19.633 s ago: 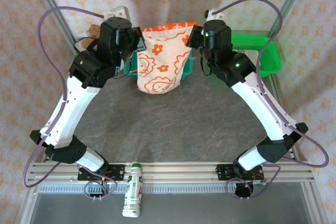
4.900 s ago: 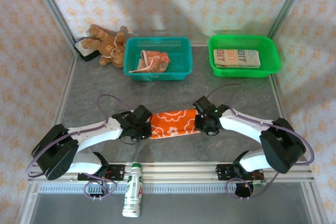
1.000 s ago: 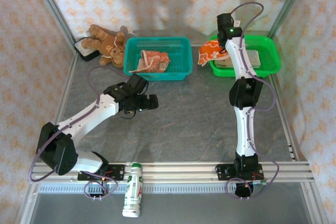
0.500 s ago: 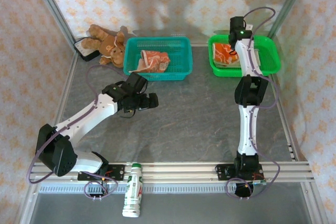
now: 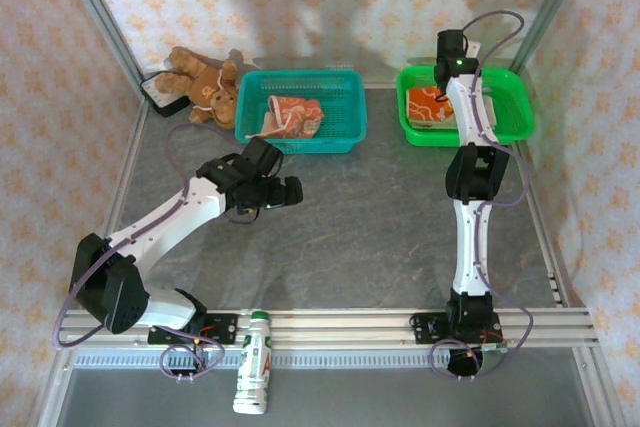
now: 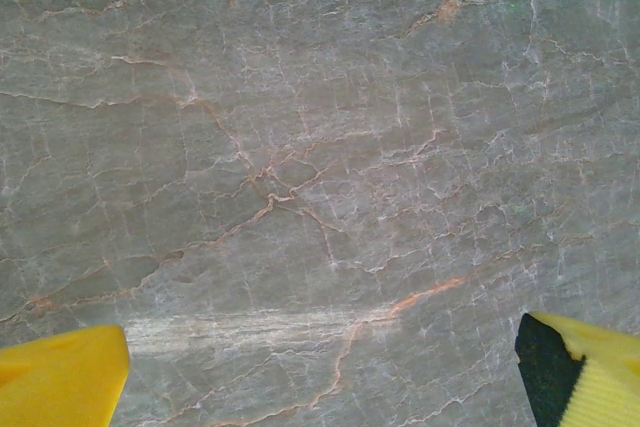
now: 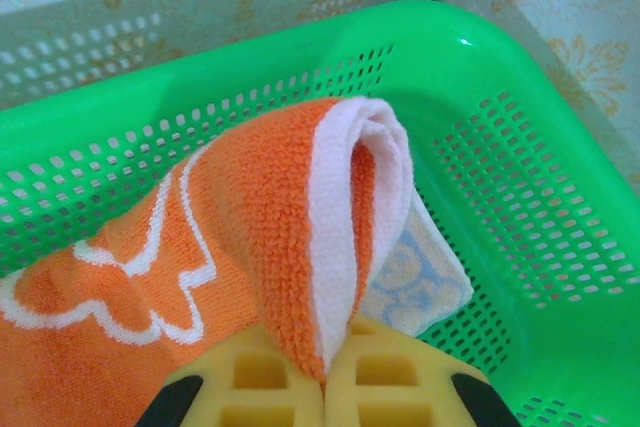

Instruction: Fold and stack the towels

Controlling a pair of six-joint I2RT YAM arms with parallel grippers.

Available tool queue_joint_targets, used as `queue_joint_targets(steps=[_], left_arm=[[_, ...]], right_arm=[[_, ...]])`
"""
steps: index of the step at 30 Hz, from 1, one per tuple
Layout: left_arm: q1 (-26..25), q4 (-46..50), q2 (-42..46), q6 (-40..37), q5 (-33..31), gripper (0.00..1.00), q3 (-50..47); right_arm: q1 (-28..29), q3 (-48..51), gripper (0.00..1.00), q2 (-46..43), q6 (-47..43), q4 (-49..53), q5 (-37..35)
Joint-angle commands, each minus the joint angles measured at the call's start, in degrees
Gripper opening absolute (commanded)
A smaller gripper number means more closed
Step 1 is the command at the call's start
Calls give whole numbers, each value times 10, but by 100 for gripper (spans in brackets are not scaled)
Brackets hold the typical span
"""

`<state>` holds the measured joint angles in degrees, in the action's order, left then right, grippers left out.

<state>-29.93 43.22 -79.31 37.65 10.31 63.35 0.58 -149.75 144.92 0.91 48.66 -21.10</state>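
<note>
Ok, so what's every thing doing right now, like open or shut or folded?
left gripper: open, over bare table.
right gripper: shut on the orange towel.
orange towel: folded, held inside the green basket.
cream towel: flat under it.
loose towel: crumpled in the teal basket.
teddy bear: lying down.
bottle: lying on its side.

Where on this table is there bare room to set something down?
Widest bare patch: the grey tabletop between left arm and right arm, in front of the teal basket. The back row is crowded: teddy bear, both baskets, the right gripper holding a towel in the green basket.
</note>
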Motion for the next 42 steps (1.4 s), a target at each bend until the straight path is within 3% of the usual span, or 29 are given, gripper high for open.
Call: queue_joint_targets(steps=[1, 10, 12, 14, 15, 19, 21, 22, 25, 34, 39, 42], left_arm=[[4, 6, -5, 8, 4, 100, 16], [4, 27, -3, 8, 0, 100, 25], [4, 30, 0, 9, -3, 100, 23], [4, 32, 3, 11, -6, 100, 23], [4, 32, 4, 11, -7, 100, 23], [4, 30, 6, 9, -11, 100, 24], [4, 31, 7, 8, -14, 100, 25], [4, 30, 7, 6, -15, 100, 25], [4, 28, 13, 2, -19, 100, 22], [6, 40, 25, -33, -45, 100, 44], [19, 49, 14, -65, -117, 100, 89], [47, 21, -2, -94, -129, 100, 112]], right_arm=[[-4, -23, 0, 5, -16, -38, 5], [-7, -31, 6, 34, -15, -51, 16], [-7, -35, 28, 36, -12, -46, 10], [-7, -36, 62, 32, -10, -45, 4], [-8, -36, 68, 29, -8, -44, 1], [-9, -25, 71, 3, 2, -36, 10], [-9, -15, 90, -13, 9, -31, 7], [-8, -7, 94, -23, 10, -31, 5], [-9, 22, 99, -54, 20, -29, 11], [3, 98, 99, -136, 58, 4, 51], [12, 144, 99, -202, 87, 30, 135], [30, 212, 99, -261, 82, 6, 186]])
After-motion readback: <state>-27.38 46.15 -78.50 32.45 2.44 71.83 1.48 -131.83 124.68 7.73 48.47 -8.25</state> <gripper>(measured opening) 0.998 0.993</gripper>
